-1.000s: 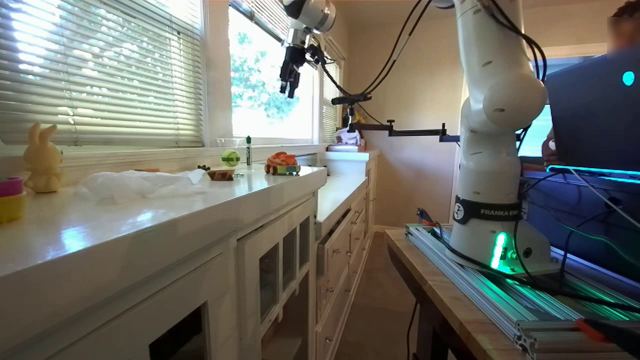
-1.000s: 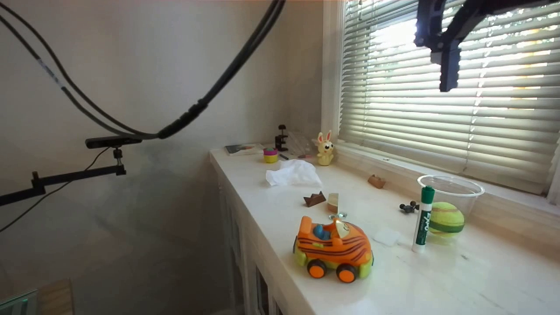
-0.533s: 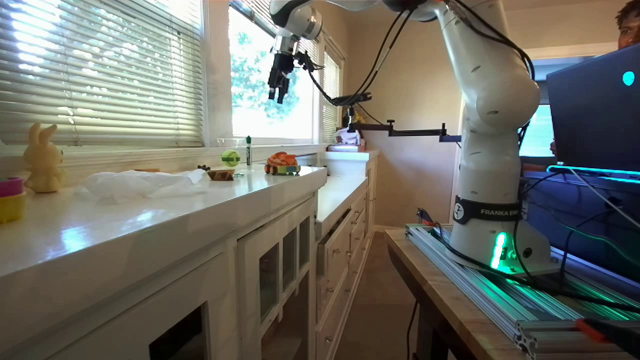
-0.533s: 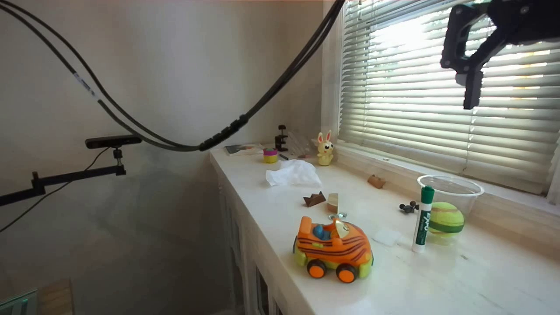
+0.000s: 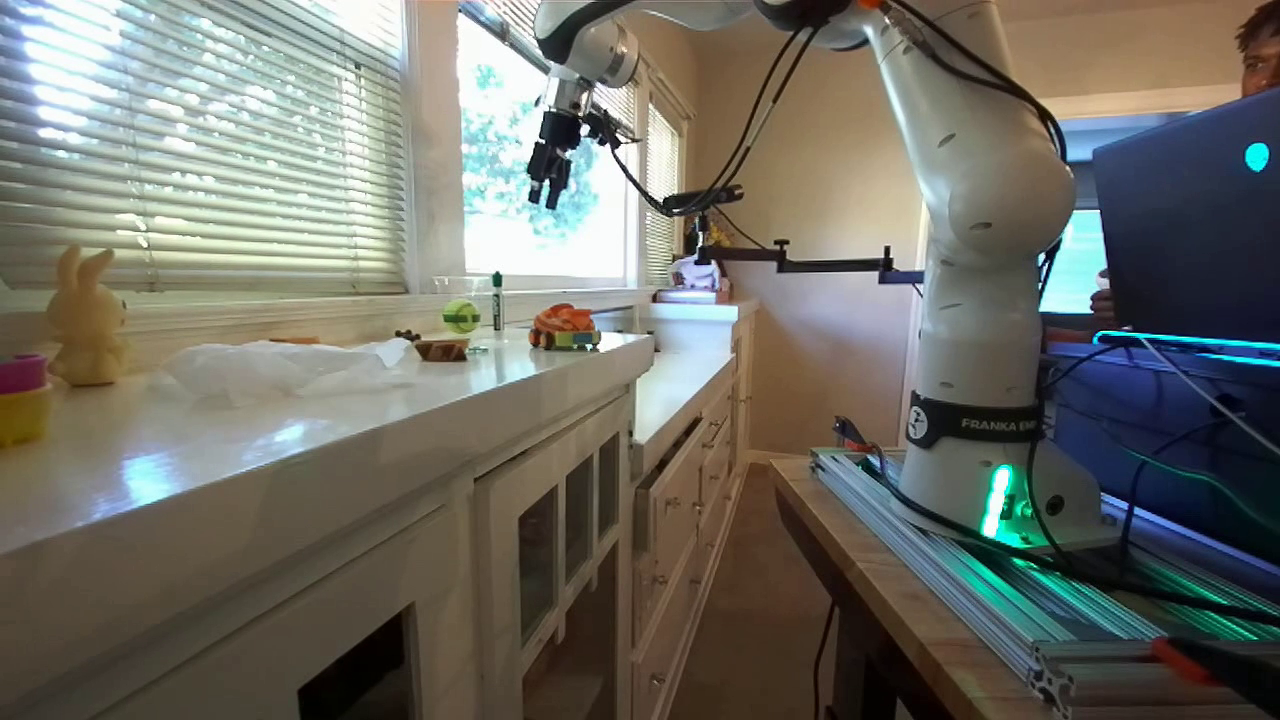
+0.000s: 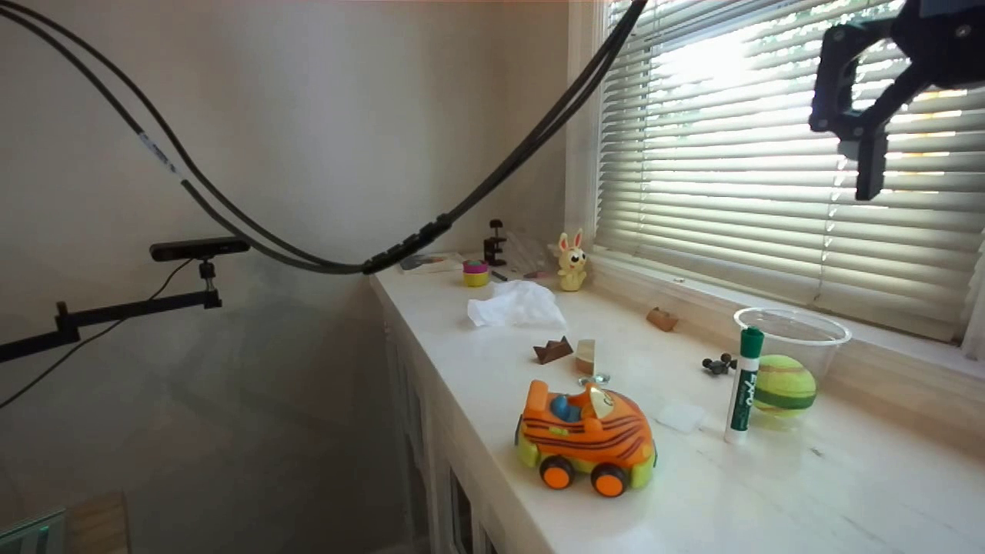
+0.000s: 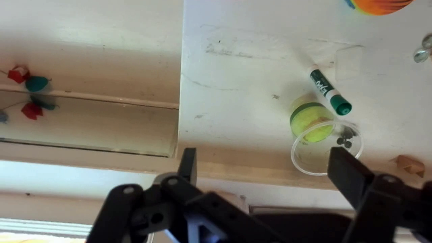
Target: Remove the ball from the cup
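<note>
removal: not yet done | ball [image 6: 785, 386]: yellow-green, low inside the see-through cup [image 6: 829, 355] on the tabletop [image 6: 769, 500] | pincer [image 7: 262, 158]: jaws wide apart, holding nothing, above and well away from the cup | remaining, as judged: reach in, grip, lift out

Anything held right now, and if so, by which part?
Nothing held: the black two-fingered hand is open, and the yellow-green round ball sits inside the clear plastic cup.
</note>
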### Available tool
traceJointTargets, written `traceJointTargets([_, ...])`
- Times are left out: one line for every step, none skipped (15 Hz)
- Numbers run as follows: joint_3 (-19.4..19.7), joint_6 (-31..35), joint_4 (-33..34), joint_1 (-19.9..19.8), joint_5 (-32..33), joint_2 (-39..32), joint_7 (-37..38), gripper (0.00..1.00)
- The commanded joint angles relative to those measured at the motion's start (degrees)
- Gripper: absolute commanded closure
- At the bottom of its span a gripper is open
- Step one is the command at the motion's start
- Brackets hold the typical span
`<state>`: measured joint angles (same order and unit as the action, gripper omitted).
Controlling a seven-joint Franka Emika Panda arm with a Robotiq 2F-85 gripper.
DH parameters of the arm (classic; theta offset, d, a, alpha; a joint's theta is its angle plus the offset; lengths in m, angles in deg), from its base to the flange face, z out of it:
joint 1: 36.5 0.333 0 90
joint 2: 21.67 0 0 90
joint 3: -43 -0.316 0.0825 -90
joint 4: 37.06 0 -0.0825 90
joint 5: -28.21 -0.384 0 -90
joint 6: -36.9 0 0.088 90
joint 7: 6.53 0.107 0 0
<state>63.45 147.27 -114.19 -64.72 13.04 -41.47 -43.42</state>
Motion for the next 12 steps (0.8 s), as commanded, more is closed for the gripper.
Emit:
traceJointTargets([-3.53,3.15,6.23,-3.25,-1.14,-3.42,-2.08,0.0])
traceJointTargets([-4.49,3.68,7.57,-3.9,-1.81,-4.32,-2.52,0.0])
traceJointTargets([-5.35,3.75,8.89,-4.55,-2.57,-5.2,-2.39,0.0])
traceJointTargets([-6.27,3.07,10.1,-5.18,-3.63,-5.88,-1.38,0.0])
traceJointTargets([-7.3,2.63,11.22,-5.77,-4.57,-6.86,-0.82,0.0])
traceJointTargets([-8.31,2.3,12.06,-6.37,-5.43,-7.72,-1.0,0.0])
traceJointTargets([-9.38,2.24,13.0,-7.02,-6.54,-8.93,-1.13,0.0])
traceJointTargets([-10.38,1.88,13.83,-7.56,-7.3,-10.02,-0.98,0.0])
traceJointTargets([-11.29,1.89,14.78,-7.96,-7.49,-11.28,-1.11,0.0])
traceJointTargets([-12.14,1.6,15.59,-8.25,-7.65,-12.31,-0.69,0.0])
traceJointTargets([-13.0,1.37,16.64,-8.61,-7.65,-13.42,-0.55,0.0])
traceJointTargets([-13.73,1.31,17.98,-8.75,-7.3,-14.83,-0.1,0.0])
